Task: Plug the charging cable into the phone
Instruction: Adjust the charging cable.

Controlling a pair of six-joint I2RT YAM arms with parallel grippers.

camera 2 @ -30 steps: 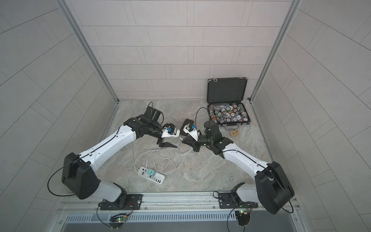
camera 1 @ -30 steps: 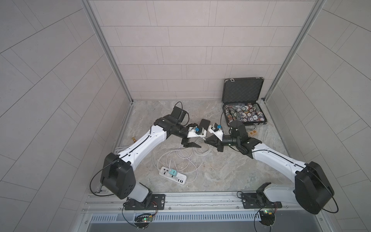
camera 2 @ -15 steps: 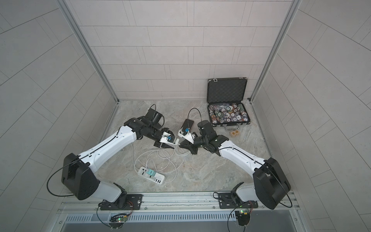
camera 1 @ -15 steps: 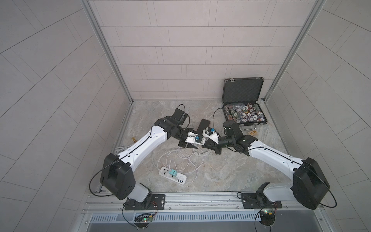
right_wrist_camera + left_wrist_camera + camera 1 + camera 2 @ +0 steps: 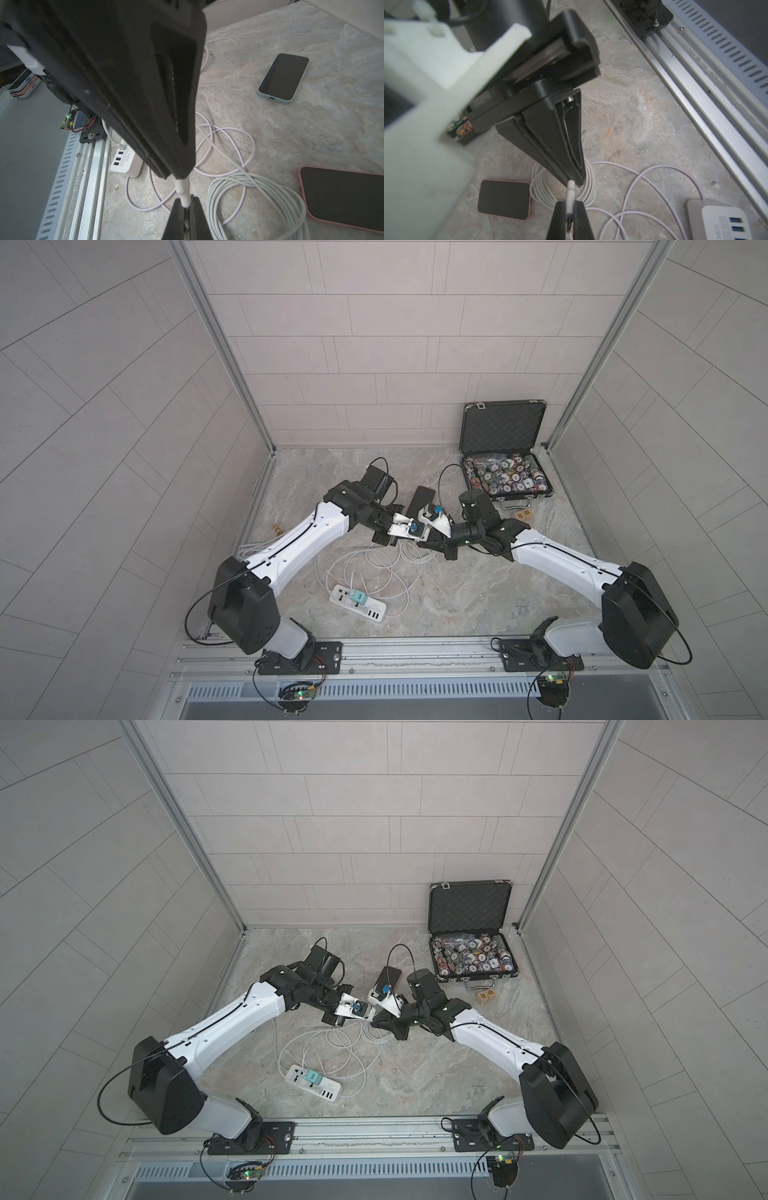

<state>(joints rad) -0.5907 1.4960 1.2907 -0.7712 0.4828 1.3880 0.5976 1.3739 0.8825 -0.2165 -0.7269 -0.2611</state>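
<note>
Left claw (image 5: pixel 570 204): pinched together on the white plug end of the cable (image 5: pixel 570 192), with the plug sticking out past its tips.
Right claw (image 5: pixel 186 199): clamped on the same plug end and met the left claw tip to tip, so both gripped one short stretch of cable.
Cable: its plug end was held off the counter (image 5: pixel 291 133) between the two claws.
Coil (image 5: pixel 259 199): white loops lay on the counter directly under the claws.
Pink phone (image 5: pixel 504 199): lay flat and screen up, just beside the coil and near both claws.
Pale blue phone (image 5: pixel 283 78): lay flat and screen up, farther from the claws than the pink one, with its port end facing the right claw.
Power strip (image 5: pixel 359 603): sat on the counter between the claws and the arm bases, with thin lilac wire (image 5: pixel 228 149) looping beside it.
Case of chips (image 5: pixel 505 472): stood open, well apart, beyond the right claw.
</note>
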